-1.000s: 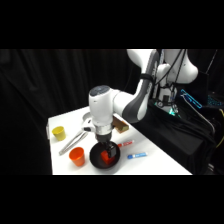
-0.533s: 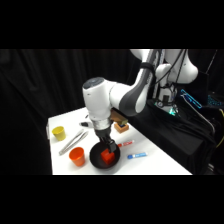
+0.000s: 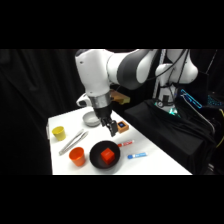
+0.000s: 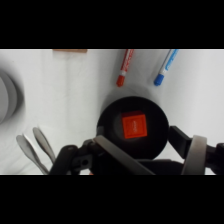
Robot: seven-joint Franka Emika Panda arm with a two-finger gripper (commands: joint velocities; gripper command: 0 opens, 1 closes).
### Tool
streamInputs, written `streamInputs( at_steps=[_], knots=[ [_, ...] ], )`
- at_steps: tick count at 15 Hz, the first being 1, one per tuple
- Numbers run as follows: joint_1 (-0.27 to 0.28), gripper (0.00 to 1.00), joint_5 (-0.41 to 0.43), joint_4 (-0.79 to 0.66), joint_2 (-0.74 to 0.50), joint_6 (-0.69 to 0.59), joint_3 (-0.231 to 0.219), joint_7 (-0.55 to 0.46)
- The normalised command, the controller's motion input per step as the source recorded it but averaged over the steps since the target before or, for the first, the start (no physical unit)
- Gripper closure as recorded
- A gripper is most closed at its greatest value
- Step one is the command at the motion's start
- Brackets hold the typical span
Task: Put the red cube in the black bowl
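Now, gripper (image 3: 112,129): empty, hanging above and just behind the black bowl, with nothing between its fingers; the wrist view shows them spread apart on either side of the bowl
Red cube (image 4: 134,126): lying flat on the floor of the black bowl, near its middle, touching no finger; judged to be already delivered
Black bowl (image 4: 156,145): upright at the table's front edge, directly under the wrist camera, which fits a gripper that let go from straight overhead
Task stage: placing looks complete; only clearing the arm away seems left
Orange cup (image 3: 77,156): just beside the black bowl on its left, close enough that a sideways exit could clip it, so a straight rise looks safer
Metal tongs (image 3: 71,141): behind the orange cup, apart from the black bowl
Red marker (image 4: 124,68): beyond the black bowl in the wrist view, not touching it
Blue marker (image 4: 165,67): alongside the red marker, also clear of the black bowl
Brown block (image 3: 121,127): behind the black bowl, close to the gripper
Silver bowl (image 3: 91,119): further back, partly hidden by the arm
Yellow cup (image 3: 59,132): well apart from the black bowl, at the far left
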Motion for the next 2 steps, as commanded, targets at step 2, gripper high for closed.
streamInputs(
  at_steps=[2],
  knots=[
    [-0.048,0.00,0.217,-0.08,-0.34,-0.33,0.008,-0.07]
  ],
)
